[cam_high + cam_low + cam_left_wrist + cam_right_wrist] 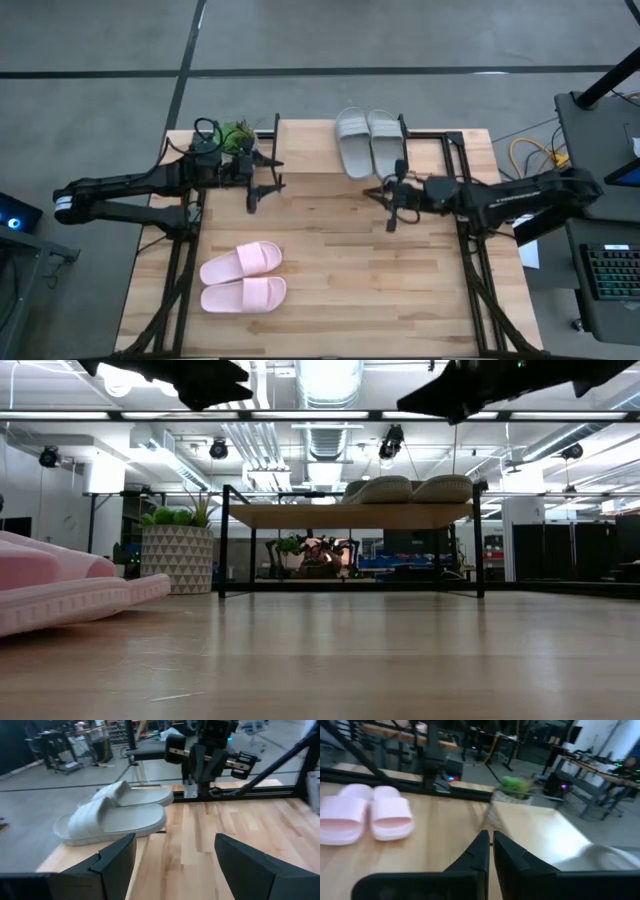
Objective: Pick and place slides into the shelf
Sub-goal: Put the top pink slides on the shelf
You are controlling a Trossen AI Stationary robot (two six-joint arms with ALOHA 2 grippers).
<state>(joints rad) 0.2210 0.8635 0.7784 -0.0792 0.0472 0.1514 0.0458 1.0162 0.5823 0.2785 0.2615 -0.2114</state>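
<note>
From the high view, the wooden surface fills the middle of the frame. The shelf sits along the upper middle, with the grey-beige slides parked side by side on its right half. The pale pink slides lie lower left on the surface, side by side and touching, well apart from the shelf. The left tool hangs just below the shelf's left end, fingers spread and holding nothing. The right tool sits right of center, below the grey pair, and looks pinched closed on nothing. A small green plant stands just left of the shelf.

Low view: the shelf is center frame, plank up on thin black legs, grey-beige pair on top toward the right. The pink slides crowd the left edge, up close. A patterned planter is left of the shelf.

Left wrist view: grey-beige slides left of center, the left tool's own fingers wide apart at the bottom, the other arm's tool up top.

Right wrist view: pink pair at left, shelf plank at right, fingers pressed nearly together, empty.
</note>
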